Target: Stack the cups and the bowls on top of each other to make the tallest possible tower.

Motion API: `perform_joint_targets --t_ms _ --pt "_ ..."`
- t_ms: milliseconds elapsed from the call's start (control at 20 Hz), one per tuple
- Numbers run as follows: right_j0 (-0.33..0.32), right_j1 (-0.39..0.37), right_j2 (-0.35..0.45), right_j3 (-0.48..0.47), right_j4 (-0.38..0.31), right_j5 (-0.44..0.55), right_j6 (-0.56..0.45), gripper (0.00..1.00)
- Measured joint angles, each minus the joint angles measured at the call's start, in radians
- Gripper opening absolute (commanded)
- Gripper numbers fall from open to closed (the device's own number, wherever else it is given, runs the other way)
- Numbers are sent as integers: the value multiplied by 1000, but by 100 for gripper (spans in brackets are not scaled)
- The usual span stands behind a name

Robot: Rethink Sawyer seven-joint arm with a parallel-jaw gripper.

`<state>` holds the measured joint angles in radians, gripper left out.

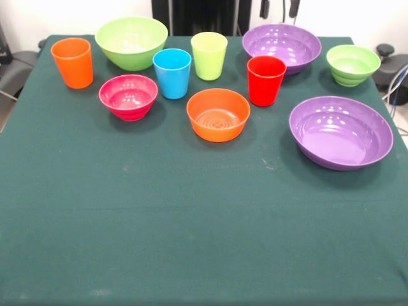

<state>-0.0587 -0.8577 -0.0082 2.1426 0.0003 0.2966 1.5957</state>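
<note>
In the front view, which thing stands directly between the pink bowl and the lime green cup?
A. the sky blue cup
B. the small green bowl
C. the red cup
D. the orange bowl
A: the sky blue cup stands with the pink bowl on one side and the lime green cup on the other.

The counter (191, 242) is cut off by the lower, left and right picture edges, so that its near corners are not shown. The lower right flank of the large lime green bowl (132, 42) is hidden by the sky blue cup (172, 72), and part of the front wall of the far purple bowl (282, 46) is covered by the red cup (266, 80). Two dark tips (278, 7) are seen cut off at the top edge, too little being shown for them to be told as a pincer or for any opening to be judged.
</note>
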Motion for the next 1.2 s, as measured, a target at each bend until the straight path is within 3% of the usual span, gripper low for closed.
perform_joint_targets --t_ms 550,1200 --pt "0 96 4 -1 1 -94 8 100" --pt "-10 107 8 -1 1 -94 30 100"
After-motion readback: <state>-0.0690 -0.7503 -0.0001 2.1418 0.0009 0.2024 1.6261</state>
